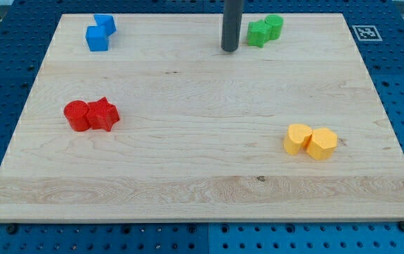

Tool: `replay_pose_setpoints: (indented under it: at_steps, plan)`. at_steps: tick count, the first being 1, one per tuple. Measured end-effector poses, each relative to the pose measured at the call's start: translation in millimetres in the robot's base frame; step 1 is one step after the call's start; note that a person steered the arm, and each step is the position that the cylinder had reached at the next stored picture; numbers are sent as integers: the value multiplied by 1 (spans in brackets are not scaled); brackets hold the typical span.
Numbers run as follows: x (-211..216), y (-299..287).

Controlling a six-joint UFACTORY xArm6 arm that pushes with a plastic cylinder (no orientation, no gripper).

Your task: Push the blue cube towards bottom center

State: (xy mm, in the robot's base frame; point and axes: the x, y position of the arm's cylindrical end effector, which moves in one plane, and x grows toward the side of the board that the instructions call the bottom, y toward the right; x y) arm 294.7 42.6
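Note:
The blue cube (97,39) sits near the view's top left of the wooden board (202,162), touching a second blue block (106,23) just above and to its right. My tip (229,49) rests on the board near the top centre, far to the right of the blue cube and just left of the green blocks.
Two green blocks (265,29) lie together at the top right of centre. A red cylinder (77,116) and a red star-like block (104,113) touch at the left. Two yellow blocks (310,140) touch at the right. A marker tag (365,32) sits off the board's top right corner.

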Motion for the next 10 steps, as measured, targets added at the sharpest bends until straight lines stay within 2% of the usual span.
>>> replay_pose_setpoints:
  at_steps: [1,2,5,6,7,9,10]
  plan:
    - [-2,-13]
    - [-19,-51]
    - [-93,-231]
    - [-99,-284]
    - [-93,-296]
    - [-30,-288]
    - [-20,-252]
